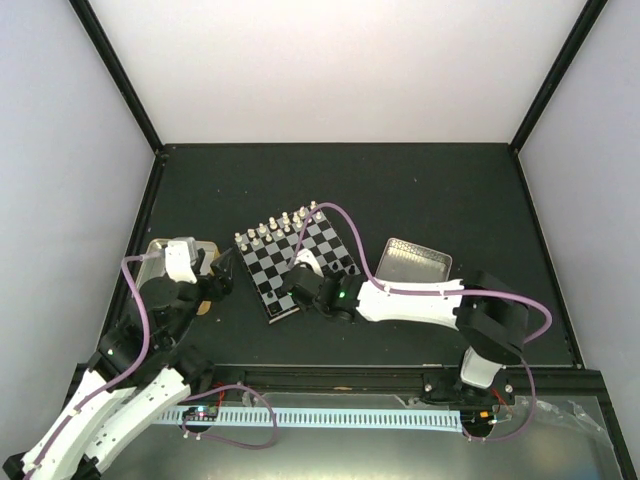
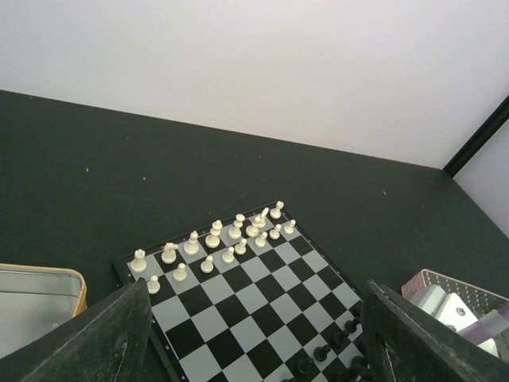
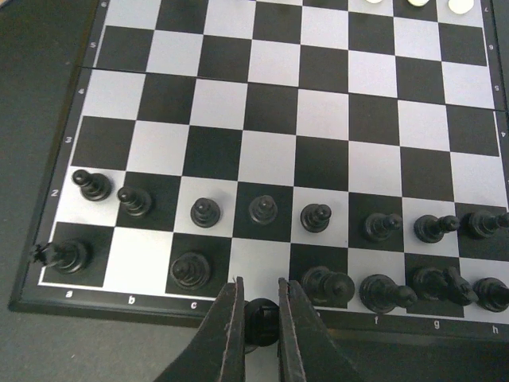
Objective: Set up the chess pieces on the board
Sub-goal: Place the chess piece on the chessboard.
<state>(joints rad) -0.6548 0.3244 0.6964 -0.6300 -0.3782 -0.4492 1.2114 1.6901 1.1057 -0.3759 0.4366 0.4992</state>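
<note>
The board lies tilted in the middle of the table. White chess pieces fill its two far rows. Black chess pieces stand in the two near rows, with the b and d squares of the nearest row bare. My right gripper is shut on a black piece, held over the board's near rim just below the bare d square. My left gripper hangs open off to the left of the board with nothing between its fingers.
A tan-rimmed metal tray sits left of the board under the left arm. A pink-rimmed metal tray sits to the board's right, beside the right arm's forearm. Black rails edge the dark table.
</note>
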